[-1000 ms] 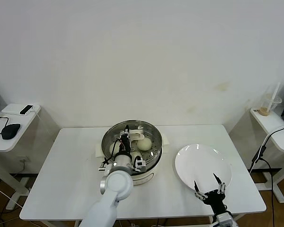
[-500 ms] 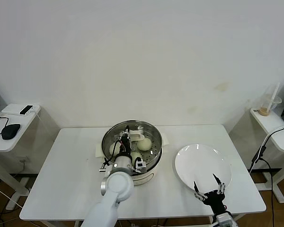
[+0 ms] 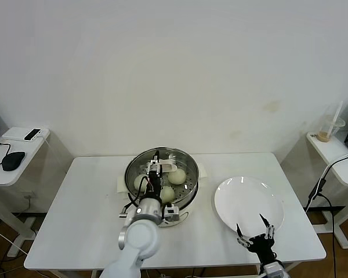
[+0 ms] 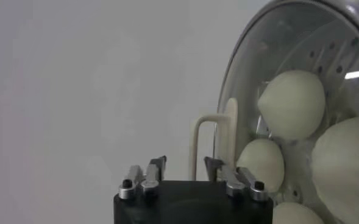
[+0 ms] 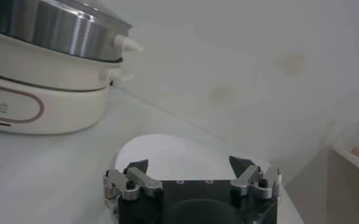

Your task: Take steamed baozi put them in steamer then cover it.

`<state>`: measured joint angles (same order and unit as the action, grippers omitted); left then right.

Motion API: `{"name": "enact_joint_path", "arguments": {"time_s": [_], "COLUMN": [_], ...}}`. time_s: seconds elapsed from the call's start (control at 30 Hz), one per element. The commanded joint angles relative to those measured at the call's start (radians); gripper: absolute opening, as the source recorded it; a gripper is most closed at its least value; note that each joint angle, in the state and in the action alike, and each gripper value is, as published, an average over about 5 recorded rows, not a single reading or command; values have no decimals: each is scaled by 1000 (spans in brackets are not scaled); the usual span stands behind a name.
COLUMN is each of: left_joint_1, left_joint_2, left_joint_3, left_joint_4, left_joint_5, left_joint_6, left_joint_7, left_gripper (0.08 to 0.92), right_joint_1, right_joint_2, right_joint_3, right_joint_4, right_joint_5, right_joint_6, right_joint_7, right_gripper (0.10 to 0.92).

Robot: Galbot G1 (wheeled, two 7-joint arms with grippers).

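Glass cover (image 3: 162,165) sits on the steamer (image 3: 185,200) over cream-white baozi (image 3: 177,176).

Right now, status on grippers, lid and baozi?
Left gripper open, off lid handle. Glass lid on steamer, baozi inside. Right gripper open by empty plate.

Left gripper (image 3: 157,165) reaching toward 12 o'clock, fingers parted, holding nothing. Right gripper (image 3: 254,230) waiting at 5 o'clock, fingers spread wide.

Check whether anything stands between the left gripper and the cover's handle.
Nothing visible does. The open left gripper hangs right at the cream handle of the glass cover, which sits on the steamer over the baozi. The right gripper idles at the white plate.
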<state>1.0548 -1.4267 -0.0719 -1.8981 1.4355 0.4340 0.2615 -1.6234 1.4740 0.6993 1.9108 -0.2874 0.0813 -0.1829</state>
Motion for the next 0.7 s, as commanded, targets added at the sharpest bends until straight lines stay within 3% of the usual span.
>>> {"name": "enact_joint_path", "arguments": {"time_s": [0.03, 0.2, 0.47, 0.57, 0.7], "left_joint_1": [172, 314, 516, 581, 673], "left_joint_2": [42, 59, 30, 14, 29], "left_joint_3": [-23, -105, -340, -427, -510], "left_joint_4": [-215, -306, -325, -338, -335], "left_joint_5": [-100, -266, -1025, -1229, -1449], "left_joint_6": [-54, -173, -454, -519, -509], "left_joint_7": [-104, -226, -460, -488, -472], "left_gripper": [731, 814, 823, 823, 823], "right_joint_1": [-6, -12, -41, -46, -42], "right_joint_2": [-3, -13, -79, -93, -81], "right_joint_3": [-2, -8, -19, -19, -37], "right_joint_4": [-8, -9, -17, -15, -14], "right_joint_5": [1, 16, 112, 132, 157], "right_joint_6": [6, 10, 47, 56, 55], "right_joint_7": [1, -1, 1, 1, 0], "right_gripper": [823, 823, 823, 823, 823]}}
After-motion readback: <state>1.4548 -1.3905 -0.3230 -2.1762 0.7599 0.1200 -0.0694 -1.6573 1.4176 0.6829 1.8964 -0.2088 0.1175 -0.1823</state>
